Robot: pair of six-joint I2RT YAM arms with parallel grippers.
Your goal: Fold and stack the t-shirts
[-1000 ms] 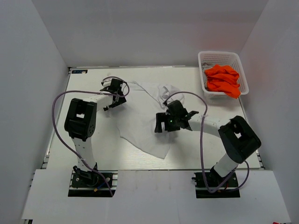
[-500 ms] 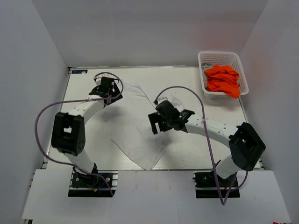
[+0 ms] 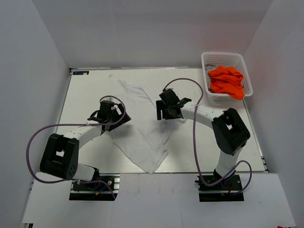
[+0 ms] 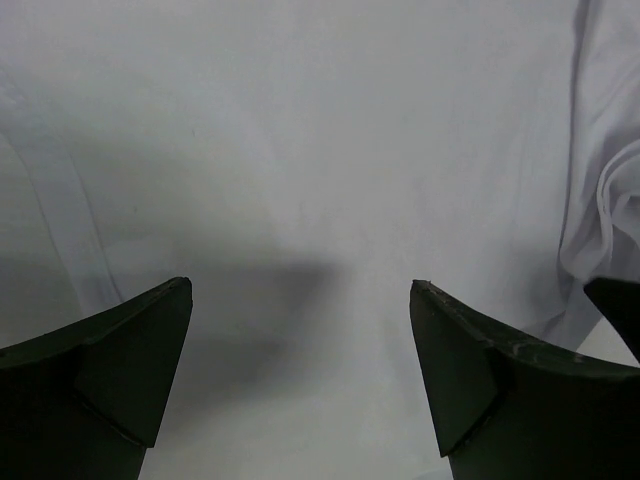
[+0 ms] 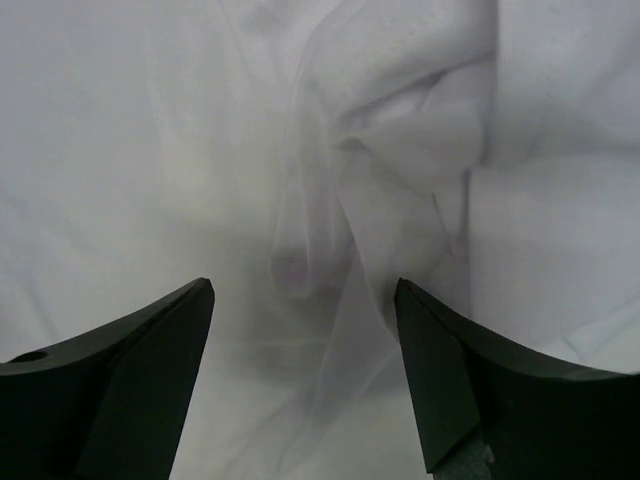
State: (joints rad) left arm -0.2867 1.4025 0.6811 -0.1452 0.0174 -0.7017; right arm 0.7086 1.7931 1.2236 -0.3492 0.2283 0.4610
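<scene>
A white t-shirt lies spread and rumpled on the white table, reaching from the far middle to the near edge. My left gripper is open at the shirt's left edge, with flat white cloth between its fingers. My right gripper is open over the shirt's right side, above a bunched fold of cloth. An orange t-shirt lies heaped in a white basket at the far right.
The white basket stands at the table's far right corner. White walls close in the table on the left, back and right. Purple cables loop from both arms.
My left gripper moved toward the near side, down the shirt's left edge. My right gripper moved toward the far side, up the shirt's right. The shirt now lies longer and flatter.
</scene>
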